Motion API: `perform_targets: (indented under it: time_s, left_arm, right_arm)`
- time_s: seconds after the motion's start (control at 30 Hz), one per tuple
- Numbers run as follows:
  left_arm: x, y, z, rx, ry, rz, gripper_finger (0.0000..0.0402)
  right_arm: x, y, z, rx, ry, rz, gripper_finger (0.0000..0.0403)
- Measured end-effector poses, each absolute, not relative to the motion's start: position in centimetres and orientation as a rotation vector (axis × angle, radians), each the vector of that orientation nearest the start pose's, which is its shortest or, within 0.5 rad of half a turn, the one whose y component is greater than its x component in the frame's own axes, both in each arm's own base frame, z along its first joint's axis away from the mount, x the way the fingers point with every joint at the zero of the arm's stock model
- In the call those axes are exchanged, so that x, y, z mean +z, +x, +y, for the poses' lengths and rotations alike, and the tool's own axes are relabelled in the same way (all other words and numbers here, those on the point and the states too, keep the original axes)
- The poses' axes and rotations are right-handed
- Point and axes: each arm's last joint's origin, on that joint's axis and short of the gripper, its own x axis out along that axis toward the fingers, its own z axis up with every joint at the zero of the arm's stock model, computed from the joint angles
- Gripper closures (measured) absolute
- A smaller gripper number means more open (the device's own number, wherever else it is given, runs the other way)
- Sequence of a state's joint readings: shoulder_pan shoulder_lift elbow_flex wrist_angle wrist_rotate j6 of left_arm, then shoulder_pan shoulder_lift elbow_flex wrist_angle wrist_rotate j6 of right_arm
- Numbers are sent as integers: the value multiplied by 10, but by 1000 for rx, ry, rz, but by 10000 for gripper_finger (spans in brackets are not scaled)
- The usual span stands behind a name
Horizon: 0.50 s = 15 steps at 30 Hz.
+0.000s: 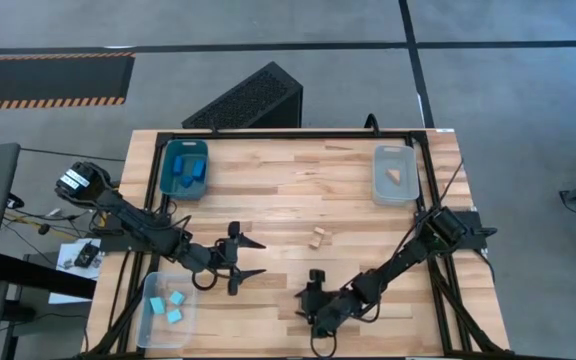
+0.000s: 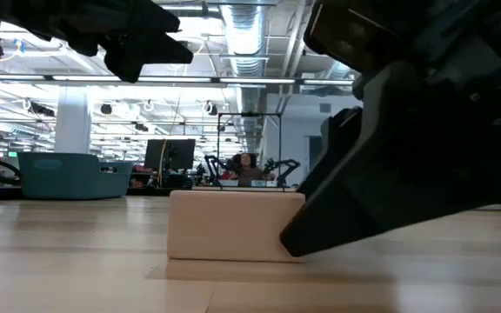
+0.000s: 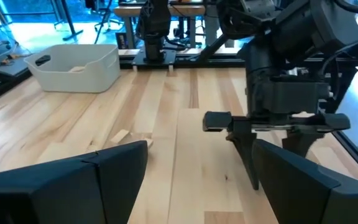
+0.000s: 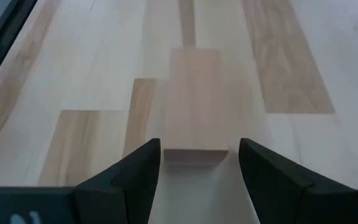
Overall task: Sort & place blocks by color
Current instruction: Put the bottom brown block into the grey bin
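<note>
Right pincer (image 4: 197,163) open, fingers straddling near end of tan wood block (image 4: 196,102) lying flat on counter (image 4: 73,74), not gripping. Left pincer (image 1: 248,258) spread wide, empty, well off to block's side.

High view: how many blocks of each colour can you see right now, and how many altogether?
Light cyan blocks: 3
Tan blocks: 2
Dark blue blocks: at least 2, overlapping in the teal bin
Total: at least 7
</note>
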State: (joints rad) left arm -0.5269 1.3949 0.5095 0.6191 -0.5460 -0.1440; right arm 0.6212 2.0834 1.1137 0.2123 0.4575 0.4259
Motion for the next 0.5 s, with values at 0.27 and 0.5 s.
perform_targets:
  time_s: [0.27, 0.5]
  left_arm:
    - [186, 236, -119, 30, -29, 240, 123]
    - [181, 235, -120, -34, -46, 303, 123]
  right_arm:
    - [103, 344, 219, 15, 44, 651, 195]
    - [103, 350, 211, 10, 58, 653, 224]
